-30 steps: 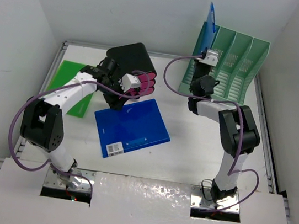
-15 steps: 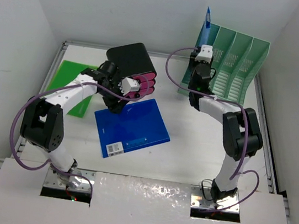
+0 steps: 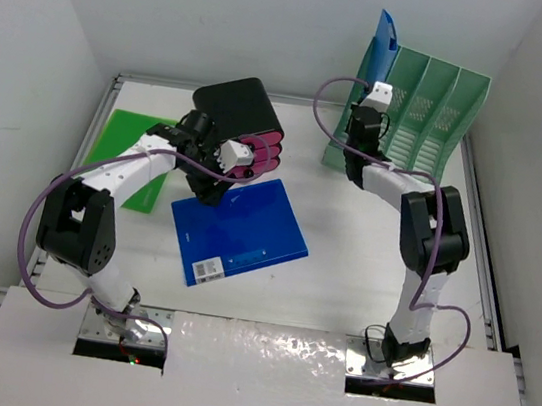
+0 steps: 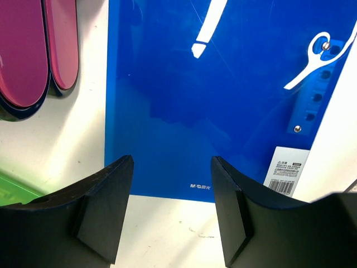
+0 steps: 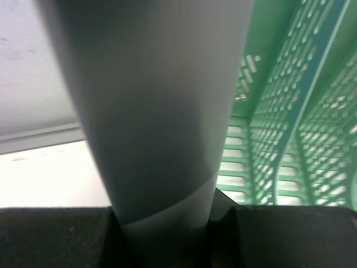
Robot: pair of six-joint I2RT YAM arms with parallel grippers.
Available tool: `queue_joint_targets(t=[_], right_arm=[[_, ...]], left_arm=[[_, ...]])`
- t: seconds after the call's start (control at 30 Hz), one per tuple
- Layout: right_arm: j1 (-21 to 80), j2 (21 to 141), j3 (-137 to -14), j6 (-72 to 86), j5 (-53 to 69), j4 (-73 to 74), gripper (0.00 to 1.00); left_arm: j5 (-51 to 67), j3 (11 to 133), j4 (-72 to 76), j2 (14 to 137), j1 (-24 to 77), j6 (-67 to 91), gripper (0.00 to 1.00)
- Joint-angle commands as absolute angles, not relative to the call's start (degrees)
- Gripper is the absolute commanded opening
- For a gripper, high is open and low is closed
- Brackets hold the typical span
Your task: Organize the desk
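Desk (image 3: 342,274): blurred upright folder (image 5: 150,111) clamped, fills right pincer (image 5: 167,229) view.

desk (image 3: 340,284) | white, flat | thin metal rim | shiny foil strip, near edge

White-and-black left arm (image 3: 119,172), matching right arm (image 3: 433,236), purple cables (image 3: 316,103), black jaws

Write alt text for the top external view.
The right gripper holds an upright blue folder at the left end of the green file rack. The open left gripper hangs beside a flat blue folder and black drawer box on the white desk.
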State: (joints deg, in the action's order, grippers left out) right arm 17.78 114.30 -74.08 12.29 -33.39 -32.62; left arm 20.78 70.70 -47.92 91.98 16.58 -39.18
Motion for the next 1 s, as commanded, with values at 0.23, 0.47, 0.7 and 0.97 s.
queue_joint_targets(t=[0.23,0.47,0.7,0.97], right_arm=[[16.8,108.8,-65.3,22.2,-23.9,-12.5,0.0],[16.8,100.5,-55.6,22.1,-23.8,-7.6,0.0],[17.8,89.7,-46.5,18.2,-29.3,-11.9,0.0],[19.2,80.6,-46.7,7.4,-25.2,-22.4,0.0]], left_arm=[[21.4,72.2,-47.0,89.6,17.1,-39.7,0.56],[21.5,73.0,-47.1,89.5,17.1,-39.7,0.56],[21.5,73.4,-47.2,89.5,17.1,-40.1,0.56],[23.4,74.2,-47.5,89.7,17.1,-39.4,0.56]])
